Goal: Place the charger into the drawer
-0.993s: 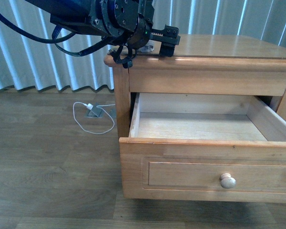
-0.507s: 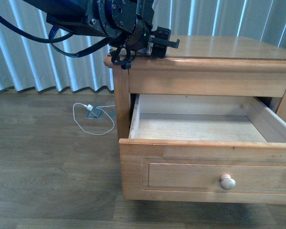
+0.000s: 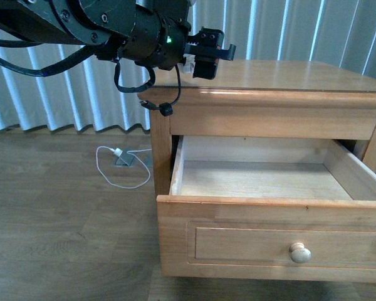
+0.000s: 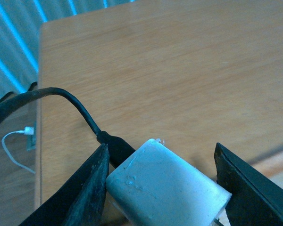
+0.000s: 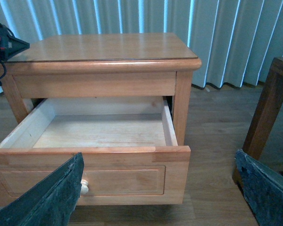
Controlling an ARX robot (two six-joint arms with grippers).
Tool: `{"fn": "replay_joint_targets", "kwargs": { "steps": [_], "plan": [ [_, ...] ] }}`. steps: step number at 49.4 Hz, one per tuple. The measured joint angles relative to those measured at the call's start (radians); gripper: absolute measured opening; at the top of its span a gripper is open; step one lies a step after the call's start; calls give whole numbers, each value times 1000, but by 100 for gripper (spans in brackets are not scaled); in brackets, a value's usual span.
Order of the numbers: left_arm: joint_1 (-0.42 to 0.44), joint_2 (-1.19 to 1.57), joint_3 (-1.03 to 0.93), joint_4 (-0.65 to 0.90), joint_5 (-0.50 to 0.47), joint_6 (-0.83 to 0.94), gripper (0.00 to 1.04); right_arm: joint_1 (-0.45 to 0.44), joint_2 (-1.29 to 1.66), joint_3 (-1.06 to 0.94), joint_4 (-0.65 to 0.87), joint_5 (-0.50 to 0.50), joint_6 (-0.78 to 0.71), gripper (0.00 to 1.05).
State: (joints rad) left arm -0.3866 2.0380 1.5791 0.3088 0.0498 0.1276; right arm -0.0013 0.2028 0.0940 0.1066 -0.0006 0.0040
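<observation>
Small white boxy charger (image 4: 165, 186) with thin black cable, clamped between the jaws of the black left gripper (image 3: 203, 56), held above the left part of the honey wooden nightstand top (image 3: 288, 75). Below, wide honey-coloured wooden drawer (image 3: 269, 232) standing open. Right gripper (image 5: 160, 195) jaws wide apart, facing the drawer.

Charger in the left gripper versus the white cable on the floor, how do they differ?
The charger is clamped in the left gripper above the nightstand top; the white cable lies on the floor. The charger trails a black cable; the other is white throughout. Both have white plugs.
</observation>
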Motion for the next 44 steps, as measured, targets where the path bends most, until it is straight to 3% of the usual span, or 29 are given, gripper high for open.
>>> {"fn": "replay_joint_targets", "kwargs": {
  "steps": [12, 24, 44],
  "plan": [
    [-85, -84, -141, 32, 93, 17, 61, 0, 0, 0, 0, 0, 0, 96],
    [-171, 40, -117, 21, 92, 56, 61, 0, 0, 0, 0, 0, 0, 96],
    [-218, 262, 47, -41, 23, 56, 61, 0, 0, 0, 0, 0, 0, 96]
  ]
}}
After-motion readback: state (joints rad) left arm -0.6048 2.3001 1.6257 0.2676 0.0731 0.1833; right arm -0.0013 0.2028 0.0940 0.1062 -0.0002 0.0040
